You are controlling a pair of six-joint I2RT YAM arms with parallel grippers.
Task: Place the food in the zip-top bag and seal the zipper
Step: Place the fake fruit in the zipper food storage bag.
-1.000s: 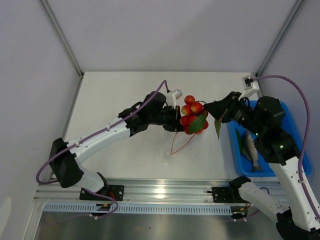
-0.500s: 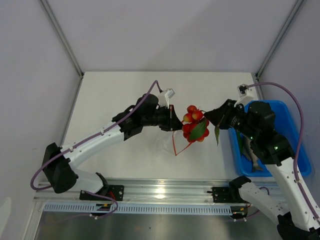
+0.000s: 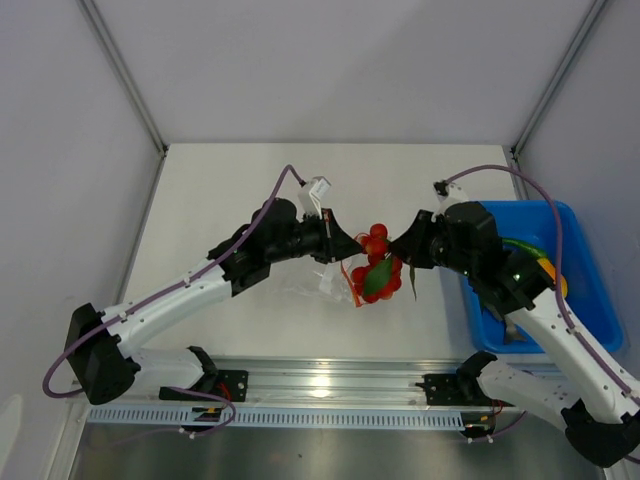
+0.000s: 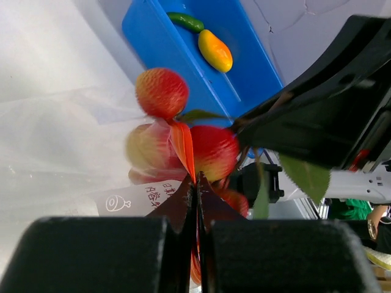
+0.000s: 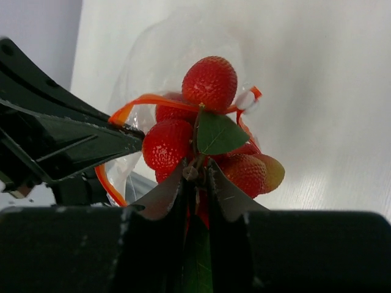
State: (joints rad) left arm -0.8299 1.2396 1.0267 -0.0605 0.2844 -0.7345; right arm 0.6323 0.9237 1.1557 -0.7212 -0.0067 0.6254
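My left gripper (image 3: 345, 247) is shut on the orange-red zipper strip (image 4: 183, 143) of the clear zip-top bag (image 3: 318, 283) and holds its mouth up over mid-table. My right gripper (image 3: 398, 252) is shut on the stem of the red lychee cluster (image 3: 374, 264) with green leaves. In the right wrist view the gripper (image 5: 197, 174) holds the cluster (image 5: 209, 82) at the bag's mouth, with the strip (image 5: 143, 101) looped around the lower lychees. The left wrist view (image 4: 197, 180) shows lychees (image 4: 162, 91) just past the pinched strip. The green pepper (image 4: 186, 21) and yellow-orange pepper (image 4: 215, 52) lie in the bin.
A blue plastic bin (image 3: 592, 322) stands at the right edge of the table, under my right arm; it also shows in the left wrist view (image 4: 174, 52). The two arms meet fingertip to fingertip at mid-table. Grey walls close in the back and sides.
The right gripper has moved nearer and a little left, and lower. The lychee cluster has gone down with it into the bag's mouth, and the bag now sags onto the table.
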